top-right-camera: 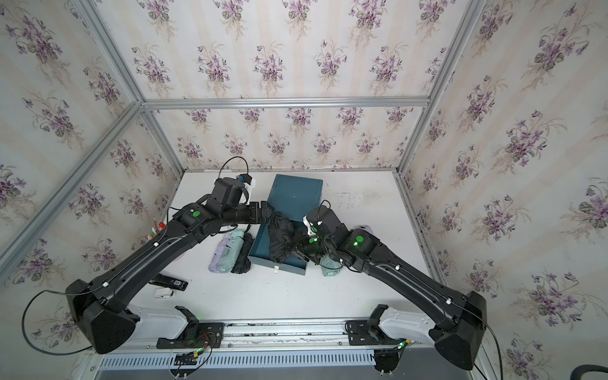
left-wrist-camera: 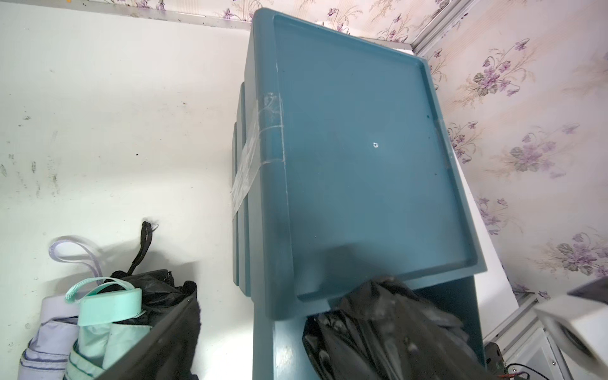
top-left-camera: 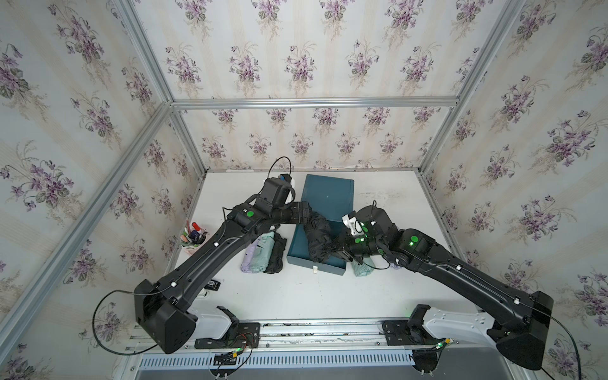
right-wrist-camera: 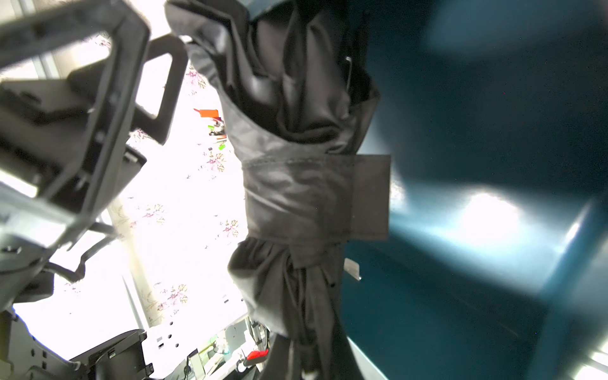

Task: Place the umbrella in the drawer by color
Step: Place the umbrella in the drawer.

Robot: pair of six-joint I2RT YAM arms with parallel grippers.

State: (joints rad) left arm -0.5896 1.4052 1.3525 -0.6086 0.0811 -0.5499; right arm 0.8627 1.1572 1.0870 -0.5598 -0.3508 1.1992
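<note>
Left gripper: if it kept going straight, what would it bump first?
Probably the black umbrella in the open drawer. The left gripper points at its far end, though depth is unclear.

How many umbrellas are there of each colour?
Black umbrellas: 2
Green umbrellas: 2
Purple umbrellas: 1, plus a purple bit behind the right arm that may be another
Total: 5 for sure
</note>
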